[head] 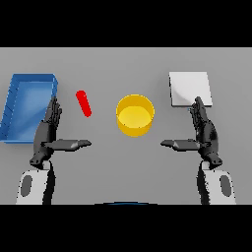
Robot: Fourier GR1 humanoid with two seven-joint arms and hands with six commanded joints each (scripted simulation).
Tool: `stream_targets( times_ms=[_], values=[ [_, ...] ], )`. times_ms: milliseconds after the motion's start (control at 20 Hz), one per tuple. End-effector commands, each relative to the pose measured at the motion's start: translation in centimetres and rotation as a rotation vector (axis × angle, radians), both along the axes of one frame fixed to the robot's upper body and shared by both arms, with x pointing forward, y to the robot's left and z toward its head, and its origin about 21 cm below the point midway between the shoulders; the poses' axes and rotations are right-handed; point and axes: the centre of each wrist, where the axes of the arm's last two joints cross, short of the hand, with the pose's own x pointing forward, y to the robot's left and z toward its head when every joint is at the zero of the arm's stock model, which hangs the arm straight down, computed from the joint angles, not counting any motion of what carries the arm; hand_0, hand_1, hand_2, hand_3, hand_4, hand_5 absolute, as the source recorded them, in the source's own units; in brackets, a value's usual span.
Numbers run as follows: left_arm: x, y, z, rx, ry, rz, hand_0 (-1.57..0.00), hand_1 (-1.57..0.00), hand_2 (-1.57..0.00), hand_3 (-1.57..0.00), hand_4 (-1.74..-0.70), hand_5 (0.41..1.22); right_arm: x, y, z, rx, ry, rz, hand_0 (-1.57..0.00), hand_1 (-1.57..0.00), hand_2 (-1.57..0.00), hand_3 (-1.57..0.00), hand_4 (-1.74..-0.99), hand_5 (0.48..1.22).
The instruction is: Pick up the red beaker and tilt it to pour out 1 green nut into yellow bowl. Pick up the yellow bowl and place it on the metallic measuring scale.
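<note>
Both arms come in from the near edge of the grey table point(98, 64), and neither hand has hold of anything. The left hand point(48, 134) sits toward eight o'clock of the table's middle, fingers straight and pointing away from the robot, thumb stuck out sideways toward the centre. The right hand point(204, 132) mirrors it at about four o'clock, fingers likewise straight and relaxed, thumb reaching inward.

The red beaker point(83, 103) stands upright on the table, a slim red cylinder slanting from upper left to lower right in the head view. From the left hand it lies at roughly one o'clock, near the fingertips but apart from them, with bare table between. I cannot make out any nut in or around it.

The yellow bowl point(135, 115) stands upright close to the middle of the table, between the two hands and a little farther out than their thumbs. From the beaker it is at about three o'clock; from the right hand it is at about ten o'clock, well clear of the thumb.

The metallic measuring scale point(190, 88), a flat pale square, lies at twelve o'clock of the right hand, whose fingertips overlap its near edge in the head view. A blue tray point(24, 106) sits at ten o'clock of the left hand, its right wall just beside those fingers.
</note>
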Motion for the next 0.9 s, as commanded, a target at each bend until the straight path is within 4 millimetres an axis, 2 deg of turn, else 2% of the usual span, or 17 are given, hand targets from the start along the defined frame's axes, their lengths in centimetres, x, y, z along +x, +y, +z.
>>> stream_targets(
  times_ms=[0,250,300,400,600,750,850],
  values=[
    [0.1,0.1,0.0,0.0,0.001,0.002,0.0,0.0,0.0,0.0,-1.09,0.623,0.0,0.0,0.0,0.001,-0.001,-0.001,0.0,0.0,0.0,0.0,-1.128,0.66],
    [0.5,0.5,0.0,0.002,0.005,0.005,0.0,0.0,0.0,0.0,-1.09,0.623,-0.6,-0.2,-0.3,0.001,0.0,0.001,0.0,0.0,0.0,0.0,-1.128,0.66],
    [-0.4,0.3,0.2,0.071,-0.032,-0.015,0.0,0.0,0.0,0.0,-1.09,0.623,-1.3,0.1,-0.1,-0.133,-0.09,0.024,0.0,0.0,0.0,0.0,-1.128,0.66],
    [-1.8,0.2,0.4,0.141,-0.053,-0.026,0.0,0.0,0.0,0.0,-1.09,0.618,-2.7,1.0,0.1,-0.257,-0.168,0.058,0.0,0.0,0.0,0.0,-1.127,0.664],
    [-2.3,0.1,1.2,0.181,-0.028,-0.034,0.0,0.0,0.0,0.0,-1.1,0.616,-3.3,1.3,0.6,-0.31,-0.162,0.052,0.0,0.0,0.0,0.0,-1.112,0.659],
    [-1.3,-1.0,0.8,0.198,0.004,-0.048,0.0,0.0,0.0,0.0,-1.09,0.612,-3.3,1.3,0.5,-0.292,-0.15,0.05,0.0,0.0,0.0,0.0,-1.123,0.653],
    [-0.4,-1.1,0.4,0.218,-0.018,-0.057,0.0,0.0,0.0,0.0,-1.11,0.623,-3.3,1.1,0.8,-0.3,-0.154,0.046,0.0,0.0,0.0,0.0,-1.13,0.65]
  ],
)
